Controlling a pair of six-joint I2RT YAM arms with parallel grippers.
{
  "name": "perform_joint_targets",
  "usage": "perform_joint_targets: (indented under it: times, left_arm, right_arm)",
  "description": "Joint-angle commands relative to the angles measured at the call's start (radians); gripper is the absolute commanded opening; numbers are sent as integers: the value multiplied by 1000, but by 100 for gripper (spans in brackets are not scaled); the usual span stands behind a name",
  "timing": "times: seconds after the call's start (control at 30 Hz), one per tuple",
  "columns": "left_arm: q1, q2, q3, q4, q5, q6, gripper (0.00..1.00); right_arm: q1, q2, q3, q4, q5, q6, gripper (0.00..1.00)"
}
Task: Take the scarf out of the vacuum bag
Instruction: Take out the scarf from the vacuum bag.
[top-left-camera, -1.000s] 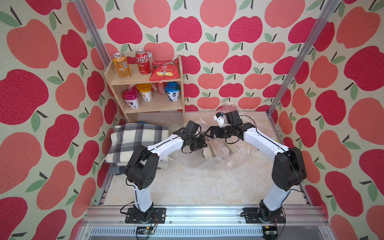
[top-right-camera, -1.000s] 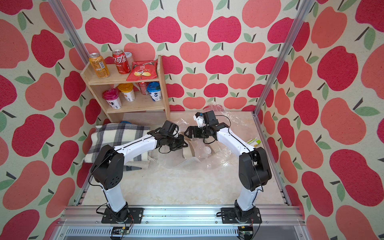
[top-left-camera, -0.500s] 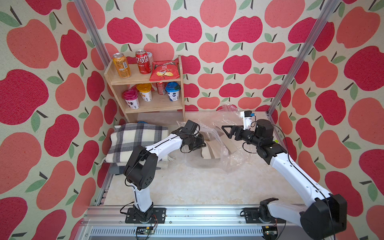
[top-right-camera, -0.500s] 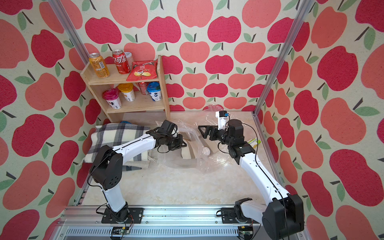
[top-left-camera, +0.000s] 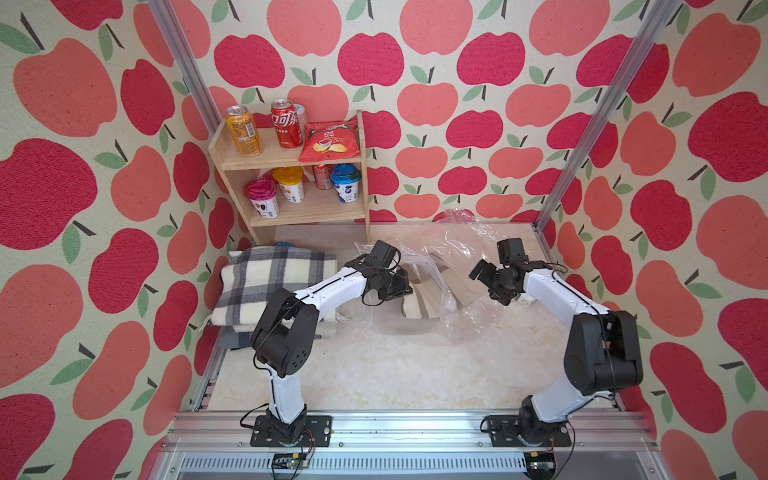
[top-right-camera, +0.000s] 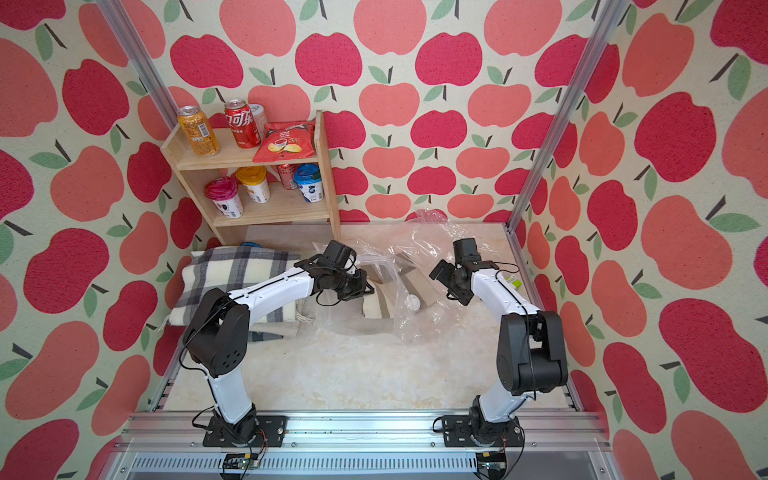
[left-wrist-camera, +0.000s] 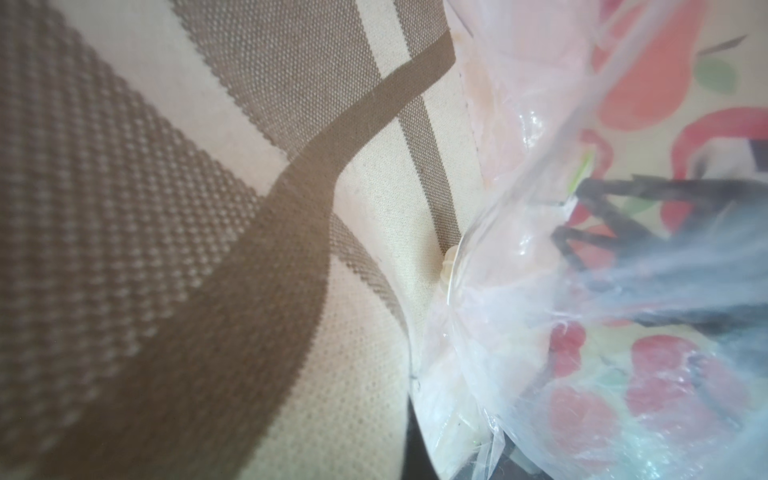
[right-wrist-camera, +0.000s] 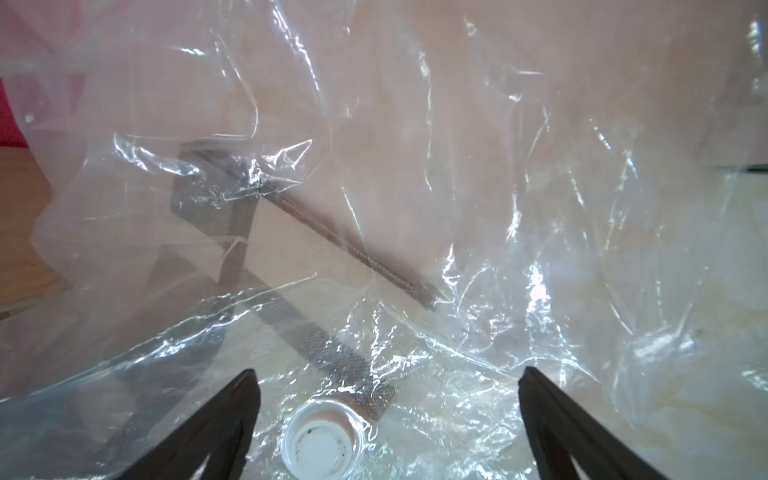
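The clear crinkly vacuum bag (top-left-camera: 453, 320) lies mid-table in both top views, its white valve cap (top-right-camera: 413, 302) facing up. Inside it lies the beige scarf (top-left-camera: 422, 301) with brown stripes. My left gripper (top-left-camera: 401, 286) reaches into the bag's left mouth and is shut on the scarf's edge. The scarf (left-wrist-camera: 208, 249) fills the left wrist view beside plastic (left-wrist-camera: 540, 332), and the jaws are hidden. My right gripper (top-left-camera: 482, 272) hovers open over the bag's right side, holding nothing. In the right wrist view its fingers (right-wrist-camera: 232, 424) straddle the valve cap (right-wrist-camera: 322, 446) and scarf (right-wrist-camera: 291, 249) under plastic.
A folded black-and-white plaid blanket (top-left-camera: 274, 286) lies at the left under my left arm. A wooden shelf (top-left-camera: 291, 158) with cans, cups and a chip bag stands at the back left. Aluminium posts (top-left-camera: 582, 137) and apple-print walls close in the table.
My right gripper has pulled back to the right, away from the left gripper and the bag's top, staying open. The left arm has held still at the scarf.
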Motion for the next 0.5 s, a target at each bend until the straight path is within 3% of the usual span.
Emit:
perform_joint_targets:
  times: [0.0, 0.47]
  left_arm:
    - [-3, 16, 38, 12, 7, 57, 0]
    - [-10, -41, 58, -134, -42, 127, 0]
  right_arm:
    - [-20, 64, 44, -39, 53, 74, 100]
    - [-53, 216, 79, -27, 29, 127, 100]
